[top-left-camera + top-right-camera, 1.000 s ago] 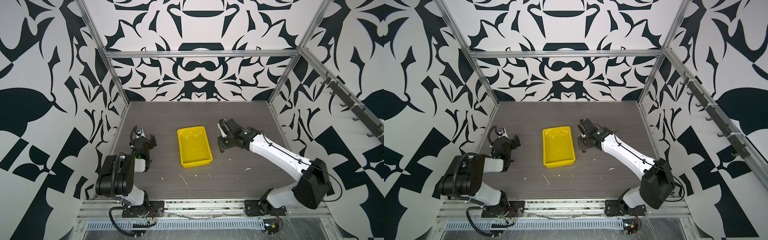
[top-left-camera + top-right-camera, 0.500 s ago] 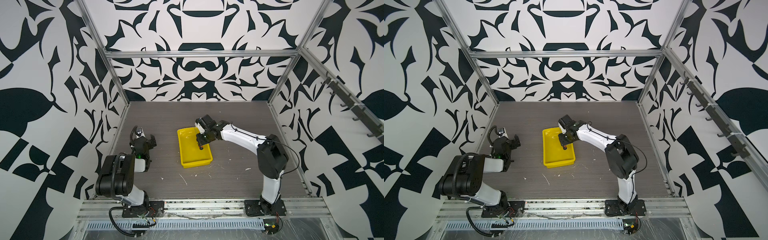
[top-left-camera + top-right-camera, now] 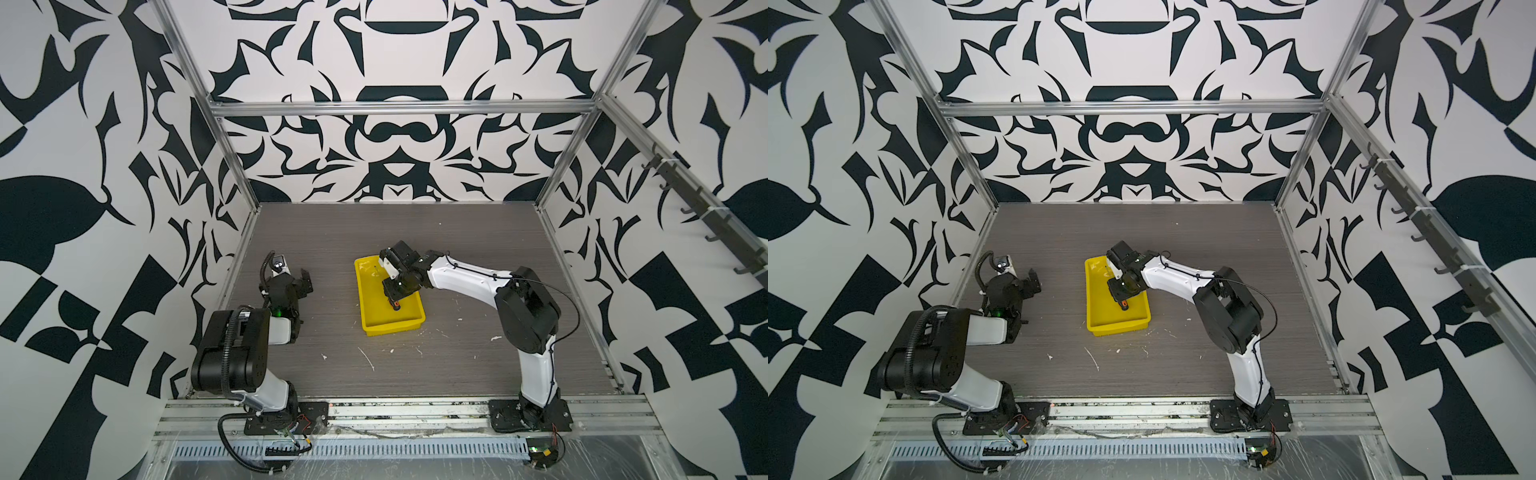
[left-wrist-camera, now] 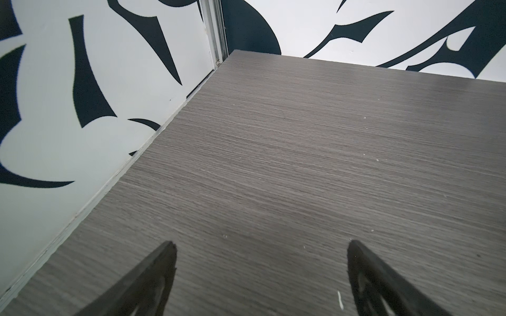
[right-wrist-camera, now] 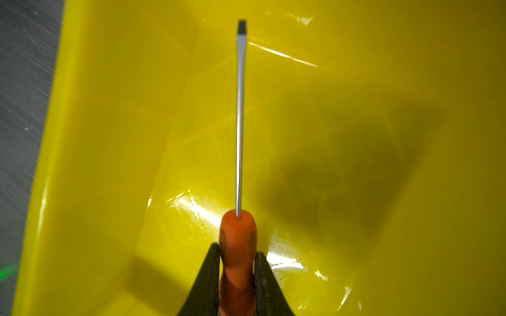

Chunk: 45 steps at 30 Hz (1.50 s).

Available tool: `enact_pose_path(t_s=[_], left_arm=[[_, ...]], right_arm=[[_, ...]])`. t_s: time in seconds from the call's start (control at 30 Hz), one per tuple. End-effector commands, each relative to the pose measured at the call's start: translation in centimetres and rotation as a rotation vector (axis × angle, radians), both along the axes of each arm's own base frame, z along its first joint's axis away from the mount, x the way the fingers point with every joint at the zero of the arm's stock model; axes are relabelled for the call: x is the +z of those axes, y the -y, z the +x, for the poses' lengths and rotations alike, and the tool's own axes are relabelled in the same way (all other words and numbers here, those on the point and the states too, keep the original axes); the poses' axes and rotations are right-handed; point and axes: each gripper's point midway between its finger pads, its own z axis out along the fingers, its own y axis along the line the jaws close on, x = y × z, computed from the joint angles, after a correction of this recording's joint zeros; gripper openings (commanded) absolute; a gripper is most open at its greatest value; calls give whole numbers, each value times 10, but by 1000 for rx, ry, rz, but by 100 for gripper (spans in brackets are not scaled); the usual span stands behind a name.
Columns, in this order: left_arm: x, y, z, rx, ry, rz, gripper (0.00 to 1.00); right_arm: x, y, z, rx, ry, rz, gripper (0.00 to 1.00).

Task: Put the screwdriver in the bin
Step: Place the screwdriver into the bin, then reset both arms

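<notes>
You have one screwdriver, its orange handle between the right end effector's jaws above the one yellow bin mid-counter. Whether they still pinch it, you cannot tell. Left end effector spread, empty.

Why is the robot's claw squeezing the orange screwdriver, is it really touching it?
Cannot tell. In the right wrist view the right gripper flanks the screwdriver handle, but thin slivers beside the fingers leave contact unclear.

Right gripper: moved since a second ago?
Yes. The right gripper went from the table right of the bin to over its inside, carrying the screwdriver.
</notes>
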Motion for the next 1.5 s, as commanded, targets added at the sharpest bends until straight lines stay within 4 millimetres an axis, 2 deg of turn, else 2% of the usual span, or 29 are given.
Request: enact_pose_path(t_s=[0.0, 0.1, 0.13, 0.17, 0.2, 0.3, 0.4, 0.5, 0.53, 0.6, 0.63, 0.67, 0.7, 0.73, 0.83, 0.93, 1.03, 1.33, 1.47], left_arm=[[10, 0, 7, 8, 42, -11, 99], [10, 0, 7, 8, 42, -11, 99], [10, 0, 7, 9, 42, -11, 99], [10, 0, 7, 8, 42, -11, 99], [9, 0, 7, 8, 41, -11, 99], [9, 0, 7, 8, 40, -11, 99], [10, 0, 7, 8, 42, -11, 99], [10, 0, 7, 7, 41, -12, 99], [10, 0, 7, 8, 42, -12, 99], [10, 0, 7, 8, 42, -11, 99], [10, 0, 7, 8, 42, -11, 99], [10, 0, 7, 8, 41, -11, 99], [10, 0, 7, 7, 42, -11, 99], [10, 0, 7, 9, 42, -11, 99], [10, 0, 7, 9, 43, -10, 99], [10, 0, 7, 8, 42, -11, 99], [10, 0, 7, 8, 44, -11, 99], [10, 0, 7, 8, 42, -11, 99], [10, 0, 7, 8, 42, -11, 99]], right_arm=[[20, 0, 8, -10, 69, 23, 35], [33, 3, 12, -19, 113, 23, 52], [41, 6, 14, -22, 134, 21, 64], [49, 9, 16, -26, 163, 16, 84], [57, 13, 17, -34, 190, 12, 96], [92, 36, 19, -86, 318, 12, 100], [128, 74, 13, -174, 442, 36, 100], [161, 123, 2, -280, 545, 142, 100], [166, 150, 0, -350, 600, 135, 100], [165, 199, -10, -477, 686, 79, 100], [164, 230, -16, -582, 753, 13, 100], [156, 258, -23, -666, 812, -62, 100], [153, 275, -31, -696, 871, -102, 100], [150, 284, -37, -676, 927, -109, 100], [129, 298, -42, -589, 1021, -134, 100], [109, 314, -38, -605, 1060, -146, 100], [90, 326, -25, -639, 1029, -152, 100], [54, 325, 34, -600, 1023, -136, 100], [32, 330, 44, -602, 1004, -109, 100]])
